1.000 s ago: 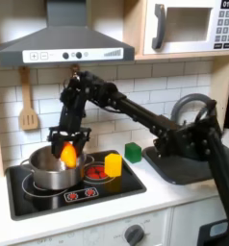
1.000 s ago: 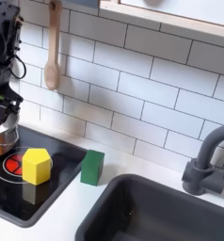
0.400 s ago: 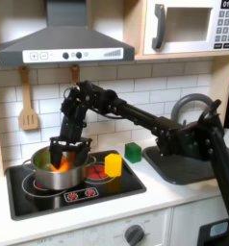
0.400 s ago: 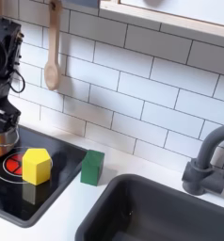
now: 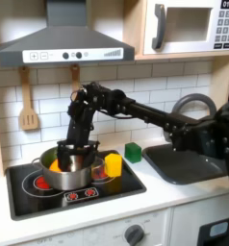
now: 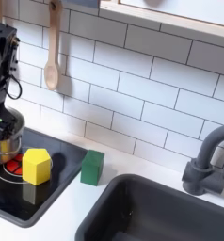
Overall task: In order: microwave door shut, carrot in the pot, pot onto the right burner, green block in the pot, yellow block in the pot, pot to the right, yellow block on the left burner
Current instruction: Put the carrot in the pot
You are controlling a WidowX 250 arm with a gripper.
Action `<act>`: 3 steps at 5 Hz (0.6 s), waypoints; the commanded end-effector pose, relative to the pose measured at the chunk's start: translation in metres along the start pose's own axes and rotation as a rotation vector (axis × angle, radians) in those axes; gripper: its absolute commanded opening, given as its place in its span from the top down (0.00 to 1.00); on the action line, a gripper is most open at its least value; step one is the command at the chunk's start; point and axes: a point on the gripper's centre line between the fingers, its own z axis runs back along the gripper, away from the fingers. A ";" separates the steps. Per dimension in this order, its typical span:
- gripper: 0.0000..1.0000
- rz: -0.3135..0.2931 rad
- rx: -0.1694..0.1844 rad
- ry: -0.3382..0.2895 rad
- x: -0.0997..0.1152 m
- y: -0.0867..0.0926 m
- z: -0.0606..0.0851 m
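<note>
The steel pot [image 5: 74, 173] sits on the black cooktop [image 5: 126, 184] with the orange carrot [image 5: 56, 165] lying inside it. My gripper [image 5: 75, 150] reaches down into the pot's mouth, fingers spread and holding nothing; in the second exterior view the gripper [image 6: 0, 123] hangs over the pot [image 6: 5, 147] at the left edge. The yellow block [image 5: 113, 165] [image 6: 36, 166] stands just to the pot's right on the cooktop. The green block [image 5: 133, 152] [image 6: 92, 167] rests on the counter beyond it. A red burner coil [image 6: 5, 169] shows beside the pot. The microwave door [image 5: 184, 27] is shut.
A wooden spatula [image 5: 28, 104] hangs on the tiled wall. The sink [image 5: 184, 161] with its curved faucet [image 6: 206, 155] lies on the first exterior view's right. The range hood [image 5: 63, 43] overhangs the cooktop.
The gripper came down and let the carrot go into the pot. The pot has since shifted toward the first exterior view's right, closer to the yellow block.
</note>
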 end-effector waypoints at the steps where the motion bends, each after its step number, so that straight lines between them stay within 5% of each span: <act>1: 0.00 -0.010 -0.034 -0.015 -0.002 -0.023 0.005; 3: 0.00 -0.032 -0.048 -0.006 -0.011 -0.042 0.009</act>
